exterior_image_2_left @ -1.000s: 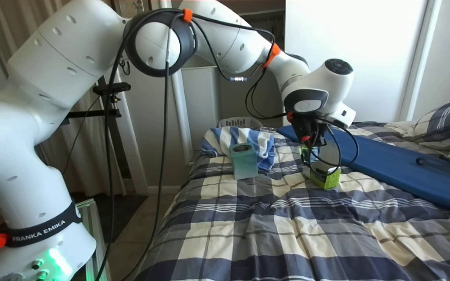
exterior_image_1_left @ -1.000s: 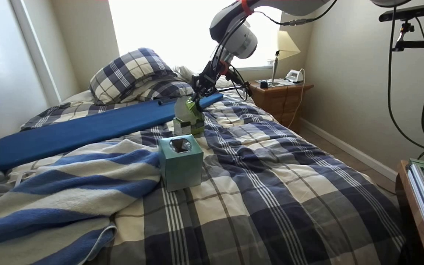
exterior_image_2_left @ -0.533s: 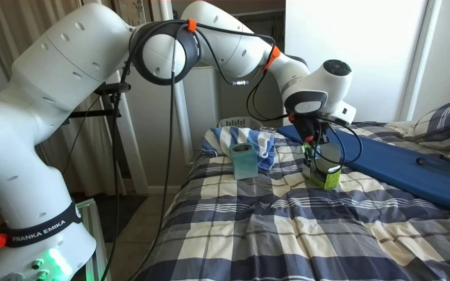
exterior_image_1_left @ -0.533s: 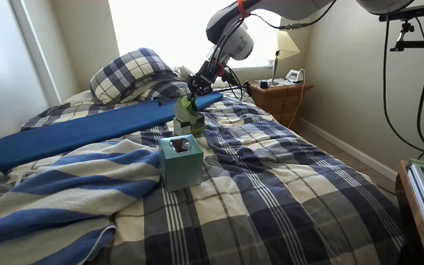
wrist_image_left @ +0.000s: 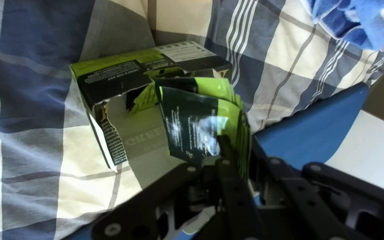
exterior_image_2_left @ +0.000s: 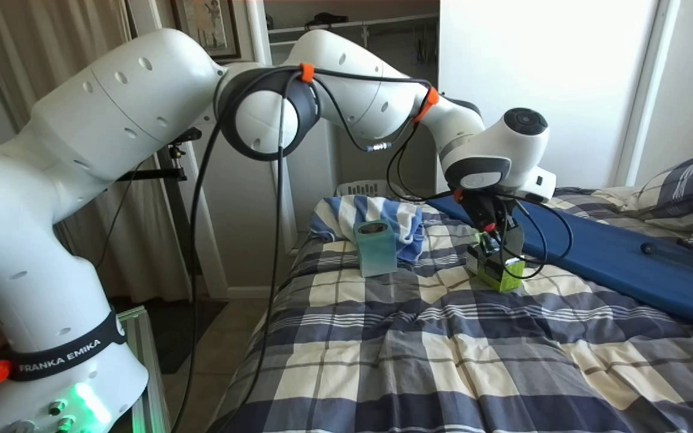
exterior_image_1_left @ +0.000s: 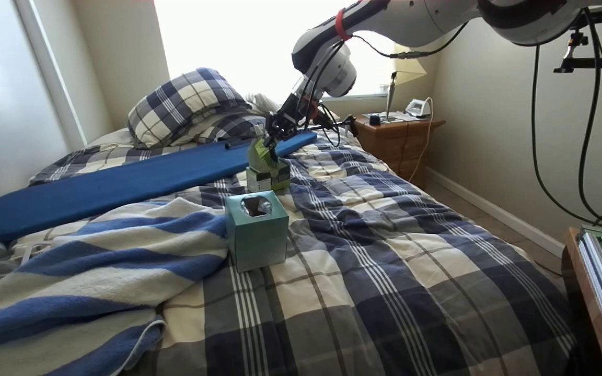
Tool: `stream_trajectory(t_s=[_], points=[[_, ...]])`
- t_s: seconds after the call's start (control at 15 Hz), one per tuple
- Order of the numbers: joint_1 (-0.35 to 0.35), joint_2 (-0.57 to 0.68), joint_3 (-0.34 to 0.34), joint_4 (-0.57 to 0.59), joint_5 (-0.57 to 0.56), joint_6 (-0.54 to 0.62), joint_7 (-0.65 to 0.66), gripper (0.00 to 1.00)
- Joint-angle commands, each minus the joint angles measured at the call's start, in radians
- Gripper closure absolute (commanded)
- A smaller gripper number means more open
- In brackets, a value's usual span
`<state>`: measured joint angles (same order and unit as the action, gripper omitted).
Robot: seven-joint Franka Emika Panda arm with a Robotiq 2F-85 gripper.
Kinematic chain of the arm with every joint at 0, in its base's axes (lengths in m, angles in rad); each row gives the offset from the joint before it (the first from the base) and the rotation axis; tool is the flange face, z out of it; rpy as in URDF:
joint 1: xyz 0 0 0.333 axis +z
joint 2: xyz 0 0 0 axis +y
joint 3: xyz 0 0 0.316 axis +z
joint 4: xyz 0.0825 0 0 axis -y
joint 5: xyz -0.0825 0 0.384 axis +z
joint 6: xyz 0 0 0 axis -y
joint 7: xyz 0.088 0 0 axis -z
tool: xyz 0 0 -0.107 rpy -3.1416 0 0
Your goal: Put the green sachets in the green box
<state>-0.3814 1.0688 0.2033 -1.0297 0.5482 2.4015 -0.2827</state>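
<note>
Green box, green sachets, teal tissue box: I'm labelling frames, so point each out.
Green box [wrist_image_left: 113,79], wrist view: black printed panel.
Green sachets [wrist_image_left: 194,115], wrist view: one sachet's dark printed face.
Teal tissue box [exterior_image_1_left: 261,243], in an exterior view: front panel.

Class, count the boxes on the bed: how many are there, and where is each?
2. The teal tissue box stands beside the striped towel; the open green box stands near the blue board, under the gripper. Any under the towel would be hidden.
</note>
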Motion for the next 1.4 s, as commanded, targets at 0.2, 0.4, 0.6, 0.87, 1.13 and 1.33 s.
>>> stream_trajectory(t_s=[0.2, 0.4, 0.6, 0.87, 1.13, 1.33], points=[[-0.018, 0.098, 0.038, 0.122, 0.011, -0.003, -0.053, 0.96], [-0.019, 0.121, 0.037, 0.139, 0.01, -0.01, -0.047, 0.96], [-0.018, 0.137, 0.027, 0.15, 0.003, -0.025, -0.027, 0.96], [-0.018, 0.155, 0.017, 0.162, -0.003, -0.05, -0.005, 0.96], [-0.014, 0.172, -0.002, 0.18, -0.015, -0.076, 0.011, 0.96], [-0.011, 0.188, -0.02, 0.202, -0.021, -0.099, 0.02, 0.96]])
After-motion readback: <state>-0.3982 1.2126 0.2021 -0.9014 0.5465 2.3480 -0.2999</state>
